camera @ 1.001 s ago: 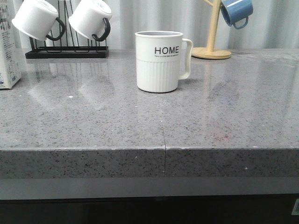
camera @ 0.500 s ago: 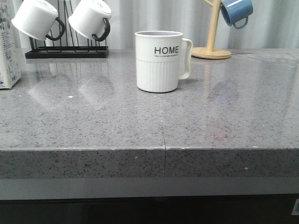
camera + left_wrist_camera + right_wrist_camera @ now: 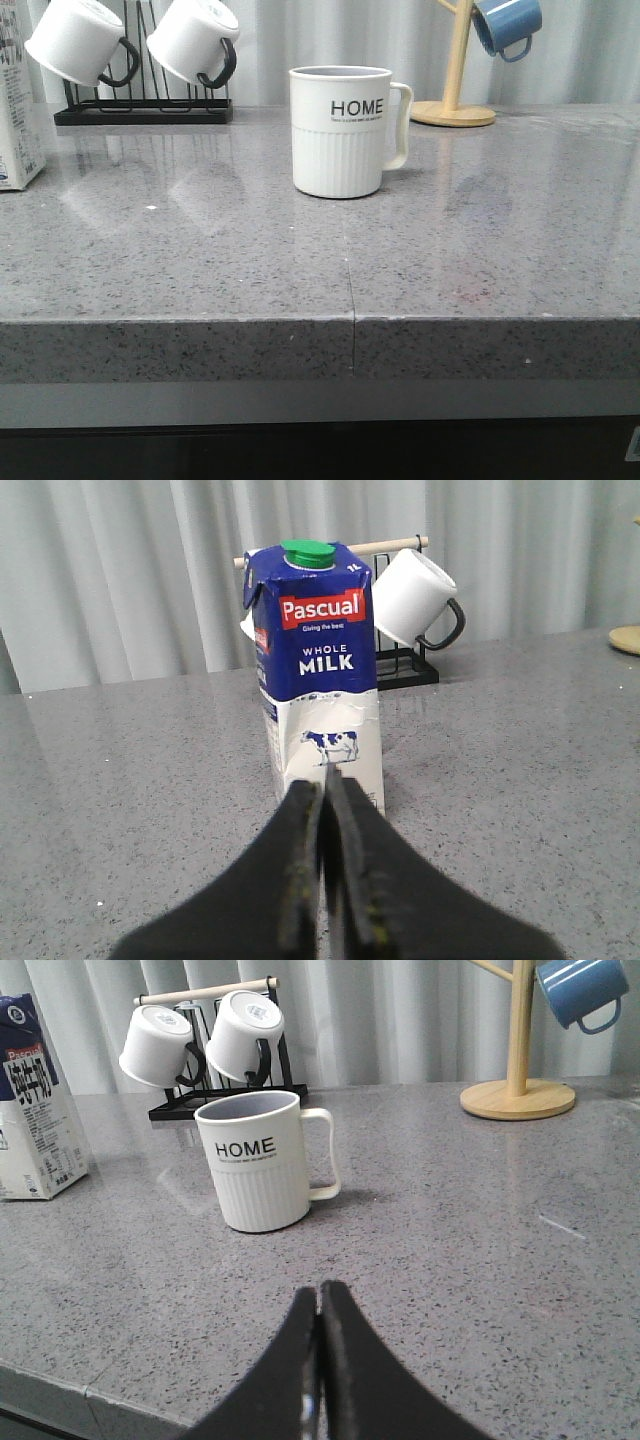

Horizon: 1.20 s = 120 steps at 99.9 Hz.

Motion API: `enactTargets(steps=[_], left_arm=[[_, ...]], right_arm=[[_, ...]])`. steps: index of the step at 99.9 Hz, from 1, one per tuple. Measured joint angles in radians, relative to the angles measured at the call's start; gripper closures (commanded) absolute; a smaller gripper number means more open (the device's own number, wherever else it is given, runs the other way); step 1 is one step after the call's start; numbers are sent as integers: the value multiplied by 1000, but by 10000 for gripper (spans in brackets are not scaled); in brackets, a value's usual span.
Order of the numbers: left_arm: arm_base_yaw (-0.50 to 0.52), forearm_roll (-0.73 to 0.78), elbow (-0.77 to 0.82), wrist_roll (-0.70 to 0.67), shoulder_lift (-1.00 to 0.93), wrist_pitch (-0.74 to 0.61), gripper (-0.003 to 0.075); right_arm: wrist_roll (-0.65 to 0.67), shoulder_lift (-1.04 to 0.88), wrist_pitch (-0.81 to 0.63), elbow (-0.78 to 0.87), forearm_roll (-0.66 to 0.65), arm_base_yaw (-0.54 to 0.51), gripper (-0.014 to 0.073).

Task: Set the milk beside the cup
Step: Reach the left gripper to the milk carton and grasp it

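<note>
From the front view we see the cup (image 3: pixel 341 131) standing upright near the middle of the bench (image 3: pixel 200 270), its handle turned to the right. The milk (image 3: pixel 18 110) shows only as a sliver at the far left edge, well apart from the cup. Neither arm is in this picture.

In the left wrist view the milk (image 3: pixel 318 670) stands upright straight ahead of the left gripper (image 3: pixel 324 785), long axis vertical, green cap on top, its printed face with the cow turned toward us. The left gripper has its fingers pressed together and holds nothing. We judge the step in hand to be the reach for the carton: we should spread the fingers wider than the carton before closing in, take it across two flat sides around mid-height, and keep it upright.

In the right wrist view the right gripper (image 3: pixel 320 1305) is likewise closed and empty, aimed at the cup (image 3: pixel 260 1160). The milk (image 3: pixel 38 1100) stands off to the side of the cup opposite the handle, so that side looks the natural spot to set it.
</note>
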Motion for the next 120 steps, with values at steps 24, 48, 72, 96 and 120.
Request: enactTargets(steps=[24,48,72,96,120], left_arm=[[0,4,-113,0,241,2,253],[0,-4,-158,0,439,-128,74],[0,-27,-231,-6,654,-229,83],[-3,-74,-296,-12,793,-312,83],[-48,-85,-376,-14,898,-324,83]], right_arm=[[0,0,0,0,0,0,618],[2,0,2,0,0,0,618],[2,0,4,0,0,0,618],[2,0,4,0,0,0,618],[2,0,4,0,0,0,618]])
